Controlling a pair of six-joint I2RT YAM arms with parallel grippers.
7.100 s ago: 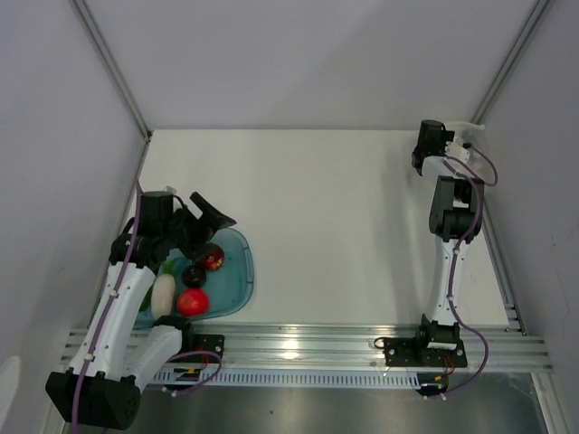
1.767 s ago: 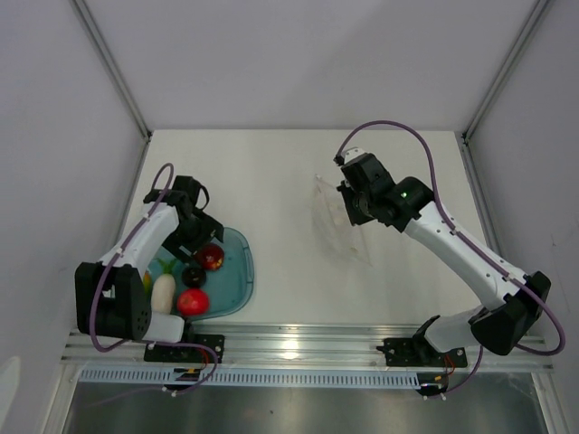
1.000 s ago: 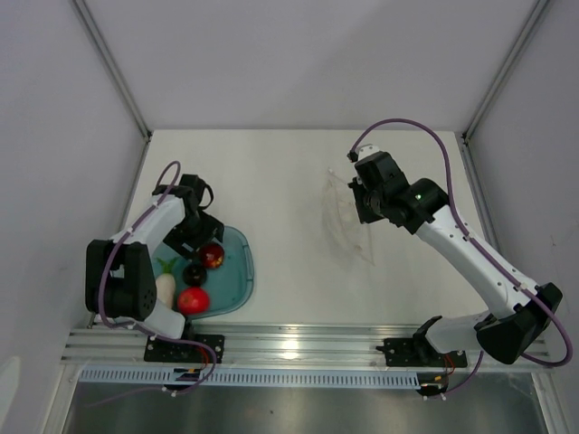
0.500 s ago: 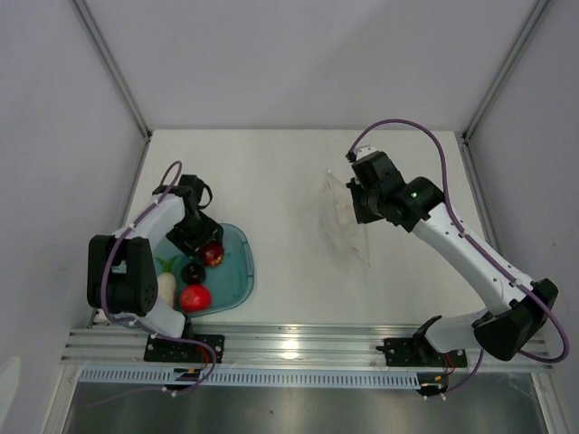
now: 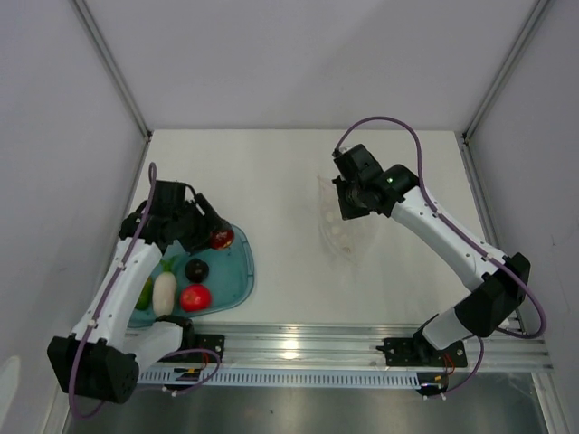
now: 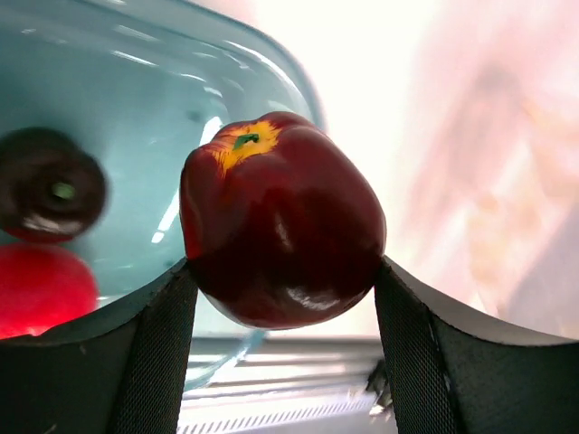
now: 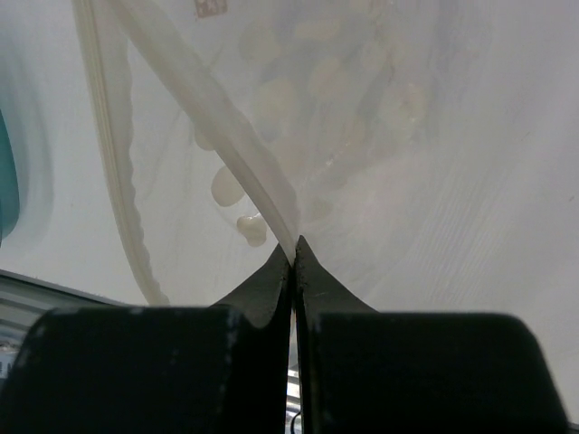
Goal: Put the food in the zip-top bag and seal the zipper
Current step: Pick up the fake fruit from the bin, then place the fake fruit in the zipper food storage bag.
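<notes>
My left gripper (image 6: 282, 271) is shut on a dark red apple (image 6: 282, 221) and holds it above the right rim of the teal tray (image 5: 240, 274); from above, the apple (image 5: 222, 238) shows at the tip of the left gripper (image 5: 215, 237). A red round fruit (image 5: 194, 297), a dark maroon piece (image 5: 196, 268), a white oblong piece (image 5: 164, 293) and a green bit (image 5: 145, 294) lie in the tray. My right gripper (image 7: 292, 249) is shut on the zipper (image 7: 231, 149) at the mouth edge of the clear zip-top bag (image 5: 341, 233), which hangs below the right gripper (image 5: 349, 206) at mid table.
The metal rail (image 5: 308, 344) with both arm bases runs along the near edge. White walls close in the table on the left, back and right. The right arm's purple cable (image 5: 380, 122) loops above the bag.
The left gripper has closed on the apple and lifted it out of the tray, toward the right. The right gripper has moved from the back right corner to mid table with the bag.
</notes>
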